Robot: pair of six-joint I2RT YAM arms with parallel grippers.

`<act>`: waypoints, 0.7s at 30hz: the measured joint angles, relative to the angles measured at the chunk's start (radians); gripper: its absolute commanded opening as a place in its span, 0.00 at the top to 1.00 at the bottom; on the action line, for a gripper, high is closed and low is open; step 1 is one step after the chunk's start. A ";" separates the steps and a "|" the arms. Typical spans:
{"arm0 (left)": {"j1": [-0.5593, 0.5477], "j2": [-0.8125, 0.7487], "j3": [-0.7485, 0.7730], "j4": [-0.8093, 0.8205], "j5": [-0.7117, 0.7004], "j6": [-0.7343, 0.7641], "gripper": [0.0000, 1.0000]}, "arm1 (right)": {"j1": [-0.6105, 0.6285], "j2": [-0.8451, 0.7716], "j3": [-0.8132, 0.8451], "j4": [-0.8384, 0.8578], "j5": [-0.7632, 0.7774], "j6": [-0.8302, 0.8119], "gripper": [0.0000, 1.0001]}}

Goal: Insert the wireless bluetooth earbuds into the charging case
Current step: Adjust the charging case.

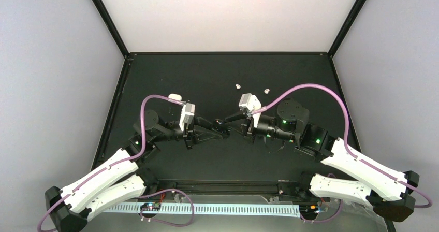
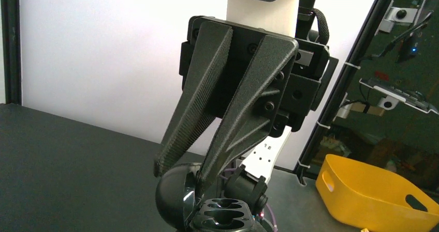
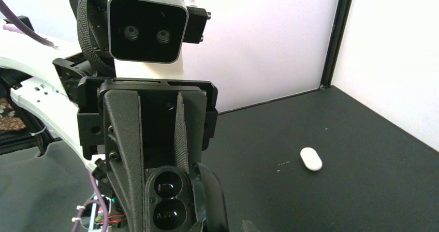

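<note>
A black charging case (image 1: 223, 123) is held open between both grippers above the table's middle. My right gripper (image 1: 231, 119) is shut on its base (image 3: 166, 200). Two glossy black rounds in the base (image 3: 168, 185) are its empty earbud wells. My left gripper (image 1: 219, 130) pinches the domed lid (image 2: 173, 196), one finger outside and one between lid and base (image 2: 225, 214). It also shows in the left wrist view (image 2: 181, 177), and the right gripper in the right wrist view (image 3: 163, 190). Two white earbuds (image 1: 238, 86) (image 1: 266, 91) lie behind on the table.
A shut white oblong case (image 1: 175, 96) lies on the black table at the back left, also in the right wrist view (image 3: 310, 158). Black frame posts and white walls enclose the table. A yellow bin (image 2: 372, 196) stands outside the cell.
</note>
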 measured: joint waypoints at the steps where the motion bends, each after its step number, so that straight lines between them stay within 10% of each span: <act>1: 0.000 0.000 0.000 0.000 0.000 0.002 0.98 | 0.000 -0.002 0.000 0.001 0.008 0.002 0.77; 21: 0.000 -0.050 0.000 -0.007 -0.030 0.037 0.98 | 0.000 -0.025 0.005 0.001 0.066 0.029 0.44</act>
